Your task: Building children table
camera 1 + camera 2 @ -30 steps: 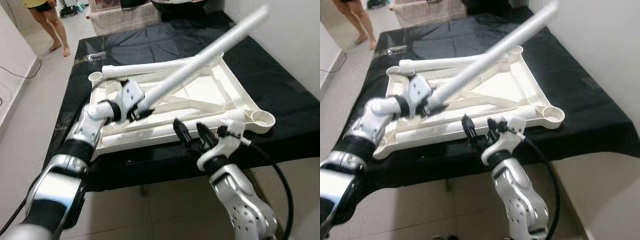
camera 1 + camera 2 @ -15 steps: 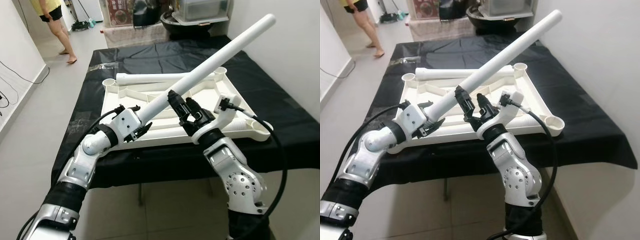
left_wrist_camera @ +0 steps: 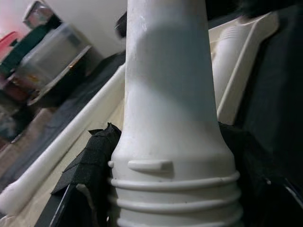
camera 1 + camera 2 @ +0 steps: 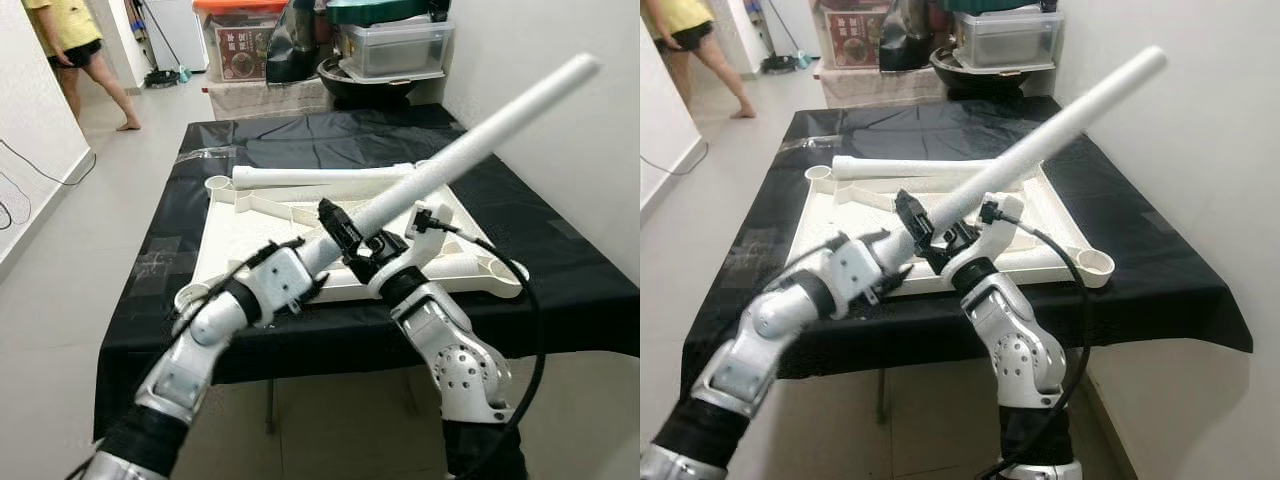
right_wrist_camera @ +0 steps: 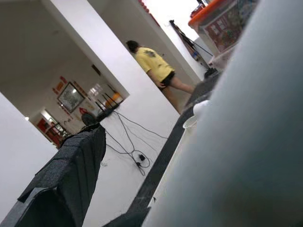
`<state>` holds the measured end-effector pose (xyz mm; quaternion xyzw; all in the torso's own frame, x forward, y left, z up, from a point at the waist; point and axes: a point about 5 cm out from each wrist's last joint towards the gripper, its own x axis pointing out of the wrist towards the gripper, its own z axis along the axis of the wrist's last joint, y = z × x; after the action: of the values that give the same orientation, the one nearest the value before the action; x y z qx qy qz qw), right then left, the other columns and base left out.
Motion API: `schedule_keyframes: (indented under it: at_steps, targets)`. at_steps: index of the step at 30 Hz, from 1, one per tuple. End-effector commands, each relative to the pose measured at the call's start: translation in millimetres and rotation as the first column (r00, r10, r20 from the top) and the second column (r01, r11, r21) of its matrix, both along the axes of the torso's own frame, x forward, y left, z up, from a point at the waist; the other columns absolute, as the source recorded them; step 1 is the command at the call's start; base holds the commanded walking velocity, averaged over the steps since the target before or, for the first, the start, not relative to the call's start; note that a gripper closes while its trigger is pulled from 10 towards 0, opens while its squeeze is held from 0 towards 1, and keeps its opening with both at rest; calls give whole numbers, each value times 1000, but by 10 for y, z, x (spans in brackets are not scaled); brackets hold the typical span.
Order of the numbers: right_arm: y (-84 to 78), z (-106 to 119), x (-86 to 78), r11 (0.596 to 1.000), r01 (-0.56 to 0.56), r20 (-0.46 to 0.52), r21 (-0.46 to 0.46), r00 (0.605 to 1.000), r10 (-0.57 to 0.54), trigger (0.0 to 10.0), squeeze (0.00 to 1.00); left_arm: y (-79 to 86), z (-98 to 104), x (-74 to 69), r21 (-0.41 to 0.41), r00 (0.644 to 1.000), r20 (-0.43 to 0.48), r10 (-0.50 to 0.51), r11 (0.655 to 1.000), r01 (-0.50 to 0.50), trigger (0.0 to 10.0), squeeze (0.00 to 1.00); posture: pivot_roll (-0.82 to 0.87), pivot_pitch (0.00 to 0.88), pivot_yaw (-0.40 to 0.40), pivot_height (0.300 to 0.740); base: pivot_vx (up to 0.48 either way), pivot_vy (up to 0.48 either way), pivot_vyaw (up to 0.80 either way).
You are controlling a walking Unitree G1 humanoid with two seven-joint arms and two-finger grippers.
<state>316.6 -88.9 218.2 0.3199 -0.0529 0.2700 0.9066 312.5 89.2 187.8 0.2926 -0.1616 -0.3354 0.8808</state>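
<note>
The right gripper (image 4: 352,240) is now closing around the table leg (image 4: 470,150), just beside the left gripper (image 4: 300,270). The leg's free end is rising higher above the tabletop (image 4: 240,235).

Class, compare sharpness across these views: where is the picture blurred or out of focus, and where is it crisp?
Left eye view: left gripper and arm motion-blurred, black table crisp. Right wrist view: white table leg a soft, out-of-focus mass, the person beyond sharper. Left wrist view: leg's ribbed end fairly sharp, background soft.

- person (image 4: 68,40) back in the hallway, head chopped off by the frame
- left gripper (image 4: 300,272) is motion-blurred, can't really read its fingers
</note>
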Motion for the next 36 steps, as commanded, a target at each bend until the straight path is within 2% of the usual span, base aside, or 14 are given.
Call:
schedule_keyframes:
  at_steps: [1, 5, 19, 20, 23, 24, 36]
  targets:
    - [53, 40, 24, 1000, -9, 24, -9, 1000, 9, 10000, 0, -33, -40, -58, 9, 1000, -10, -8, 1000, 8, 10000, 0, 28, 33, 19, 740, 0, 0, 0]
    - [30, 37, 59, 1000, 1, 16, -2, 1000, -1, 10000, 0, -45, -106, -130, 29, 1000, -19, -22, 999, 22, 10000, 0, 28, 33, 15, 740, 0, 0, 0]
    - [30, 21, 71, 999, -32, 4, 28, 999, 32, 10000, 0, -28, -176, -221, 55, 999, -43, -24, 998, 26, 10000, 0, 26, 35, 9, 740, 0, 0, 0]
    - [44, 20, 64, 998, -46, 5, 31, 999, 46, 8941, 0, -34, -179, -227, 56, 999, -44, -25, 998, 28, 10000, 0, 26, 36, 7, 740, 0, 0, 0]
    - [53, 19, 60, 998, -54, 6, 32, 999, 54, 8941, 0, -37, -180, -231, 56, 999, -45, -26, 998, 28, 10000, 0, 26, 36, 7, 740, 0, 0, 0]
    - [65, 20, 54, 997, -66, 7, 37, 998, 66, 0, 0, -40, -181, -234, 55, 999, -46, -26, 998, 28, 10000, 0, 25, 35, 6, 740, 0, 0, 0]
    - [86, 3, 44, 995, -91, 17, 27, 996, 91, 0, 0, -42, -238, -271, 66, 998, -59, -28, 997, 32, 10000, 0, 22, 7, 7, 740, 0, 0, 0]
